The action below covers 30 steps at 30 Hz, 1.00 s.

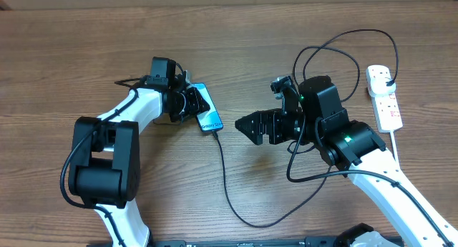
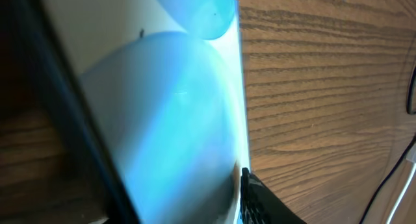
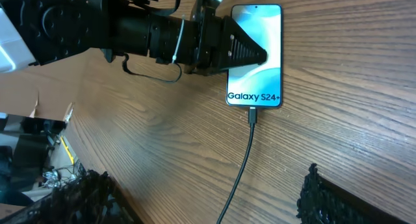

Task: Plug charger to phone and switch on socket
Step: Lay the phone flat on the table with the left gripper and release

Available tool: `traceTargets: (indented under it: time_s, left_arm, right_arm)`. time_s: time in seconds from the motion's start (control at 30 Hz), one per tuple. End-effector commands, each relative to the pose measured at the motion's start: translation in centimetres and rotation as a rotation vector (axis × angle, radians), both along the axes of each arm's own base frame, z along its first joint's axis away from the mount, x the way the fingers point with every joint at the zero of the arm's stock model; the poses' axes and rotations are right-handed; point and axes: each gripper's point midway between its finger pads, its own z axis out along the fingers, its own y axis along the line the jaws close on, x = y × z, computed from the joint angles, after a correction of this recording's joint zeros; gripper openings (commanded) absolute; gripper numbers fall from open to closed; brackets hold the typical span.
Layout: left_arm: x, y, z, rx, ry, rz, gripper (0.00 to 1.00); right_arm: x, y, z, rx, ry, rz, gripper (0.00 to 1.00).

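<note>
Beneath left jaws: phone [image 3: 270, 49], charger [image 3: 243, 160] plugged in.

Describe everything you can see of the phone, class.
The phone is a slim rectangle with a dark edge, lying tilted on the wooden table, screen up and lit pale blue, reading "Galaxy S24+" near one end. The black charger connector is plugged into that end. The left claw reaches over its screen from one long side.

The phone [image 1: 206, 108] is lying left of centre on the tabletop [image 1: 71, 46], the socket [image 1: 383, 97] far right. The charger [image 3: 244, 162] is trailing below the phone.
</note>
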Motion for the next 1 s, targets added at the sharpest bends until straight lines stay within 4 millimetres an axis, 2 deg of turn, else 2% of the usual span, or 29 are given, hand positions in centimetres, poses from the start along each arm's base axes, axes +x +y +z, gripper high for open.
traceTargets:
  time_s: [0.0, 0.1, 0.2, 0.23, 0.27, 0.33, 0.37, 0.43, 0.47, 0.63, 0.73, 0.83, 0.97]
  left_arm:
    - [-0.1, 0.2, 0.0, 0.032, -0.006, -0.010, 0.47]
    - [-0.4, 0.2, -0.1, 0.034, 0.009, -0.010, 0.64]
    - [-0.6, 0.4, -0.2, 0.039, 0.020, -0.007, 0.73]
    - [-0.6, 0.5, -0.2, 0.038, 0.022, -0.003, 0.86]
    - [-0.6, 0.5, -0.1, 0.030, 0.027, 0.002, 0.93]
    - [-0.5, 0.6, 0.2, -0.007, 0.038, 0.020, 1.00]
    - [-0.4, 0.6, 0.6, -0.042, 0.040, 0.022, 1.00]
    - [0.1, 0.7, 2.0, -0.119, 0.024, 0.019, 1.00]
    - [0.4, 0.8, 2.9, -0.138, 0.000, 0.011, 1.00]
    - [1.2, 1.0, 6.5, -0.124, -0.141, -0.050, 1.00]
    - [1.6, 1.1, 9.7, -0.103, -0.254, -0.086, 1.00]
    - [1.4, 1.1, 13.5, -0.092, -0.374, -0.129, 1.00]
    - [0.3, 1.1, 16.9, -0.075, -0.465, -0.166, 1.00]
  right_arm:
    - [0.3, -0.2, 1.7, 0.012, -0.051, -0.007, 0.96]
    - [0.2, -0.2, 1.6, 0.008, -0.044, -0.007, 0.96]
    - [0.5, -0.7, 1.4, -0.016, -0.042, -0.031, 0.96]
    - [0.8, -1.2, 1.4, -0.034, -0.041, -0.054, 0.99]
    - [1.0, -1.6, 1.6, -0.044, -0.041, -0.071, 1.00]
    - [2.1, -3.6, 2.1, -0.084, -0.040, -0.148, 1.00]
    - [2.9, -5.2, 2.5, -0.115, -0.042, -0.209, 1.00]
    - [5.2, -10.8, 3.8, -0.201, -0.049, -0.407, 1.00]
    - [5.9, -13.0, 4.3, -0.221, -0.052, -0.479, 1.00]
    - [8.2, -21.4, 6.1, -0.235, -0.067, -0.731, 1.00]
    - [9.1, -26.8, 6.7, -0.232, -0.076, -0.879, 1.00]
    - [9.8, -31.9, 6.4, -0.236, -0.072, -1.008, 1.00]
    - [10.4, -38.0, 4.3, -0.227, -0.004, -1.161, 1.00]
